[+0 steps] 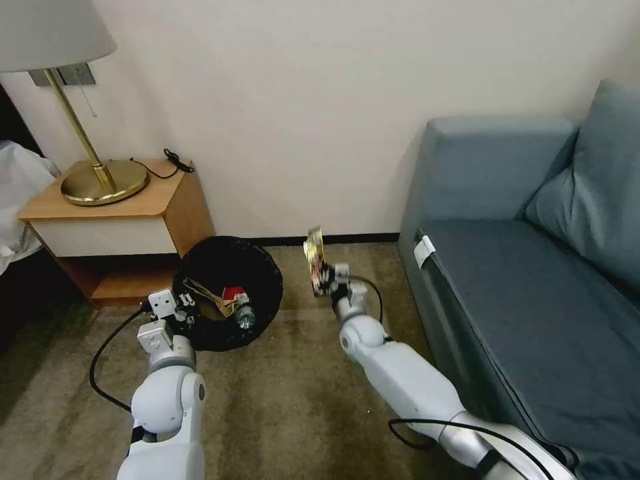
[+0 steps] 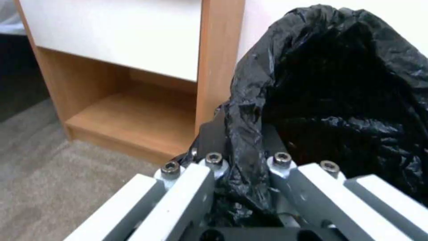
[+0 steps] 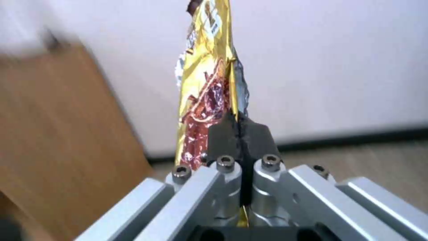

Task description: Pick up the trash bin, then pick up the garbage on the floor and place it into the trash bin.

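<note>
Beside the wooden nightstand [image 1: 113, 220] the left gripper [image 1: 181, 308] is clamped on the bag-lined rim of the trash bin [image 1: 230, 267] — red-and-white wrapper [image 1: 235, 294], bottle [image 1: 245, 316] and tan paper [image 1: 207, 297] already inside. Right of the bin, the right gripper [image 1: 321, 280] pinches the gold snack wrapper [image 1: 313, 252] upright — judged the last piece left to drop in.

My left gripper [image 2: 243, 147], matt black pads on pale smooth metal, pinches the crinkly, glossy black plastic bag [image 2: 339, 83] lining the trash bin [image 1: 227, 293]. My right gripper [image 3: 240, 134] clamps a shiny gold-and-brown foil snack wrapper [image 3: 207, 83]. At upper left of the head view, the nightstand [image 1: 120, 200] is smooth wood under a polished brass lamp base [image 1: 103, 181]. The carpet [image 1: 287, 393] looks rough; the sofa [image 1: 533, 267] is matt blue cloth.
</note>
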Available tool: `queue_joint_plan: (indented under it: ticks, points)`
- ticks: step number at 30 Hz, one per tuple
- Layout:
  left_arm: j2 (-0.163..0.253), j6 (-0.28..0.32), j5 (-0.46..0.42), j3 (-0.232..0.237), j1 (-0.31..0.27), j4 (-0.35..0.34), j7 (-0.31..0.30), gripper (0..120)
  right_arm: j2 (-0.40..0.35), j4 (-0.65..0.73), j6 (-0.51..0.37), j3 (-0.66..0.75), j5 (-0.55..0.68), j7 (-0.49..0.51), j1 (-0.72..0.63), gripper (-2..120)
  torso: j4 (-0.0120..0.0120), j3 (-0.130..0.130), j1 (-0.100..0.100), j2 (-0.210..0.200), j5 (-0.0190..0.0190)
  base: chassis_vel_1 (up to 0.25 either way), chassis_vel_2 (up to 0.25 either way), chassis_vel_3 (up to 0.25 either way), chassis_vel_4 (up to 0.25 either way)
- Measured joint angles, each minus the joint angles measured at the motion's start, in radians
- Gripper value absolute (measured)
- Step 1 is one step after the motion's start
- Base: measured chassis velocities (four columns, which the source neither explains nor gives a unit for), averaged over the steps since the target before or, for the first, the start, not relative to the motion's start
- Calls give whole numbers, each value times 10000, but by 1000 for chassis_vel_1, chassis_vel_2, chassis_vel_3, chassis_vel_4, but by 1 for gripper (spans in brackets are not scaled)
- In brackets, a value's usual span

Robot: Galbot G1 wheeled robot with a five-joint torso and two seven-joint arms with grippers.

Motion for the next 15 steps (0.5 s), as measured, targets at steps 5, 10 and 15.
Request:
queue_joint_plan:
  ticks: [5, 10, 15]
  points:
    - [15, -68, -58, -70, 35, 31, 21, 4, 1, 1697, -542, -248, 221, 518, 270, 0, 0, 0, 0, 0, 2, 0, 0, 0, 0]
    - [11, -69, -61, -45, -15, 34, 22, 4, 111, 2747, -918, -775, 268, 945, 304, 0, 0, 0, 0, 0, 1, 0, 0, 0, 0]
    - [11, -34, -52, 17, -91, -6, 21, 4, 210, 2901, -1001, -1497, 150, 1085, 404, 0, 0, 0, 0, 0, 0, 0, 0, 0, 0]
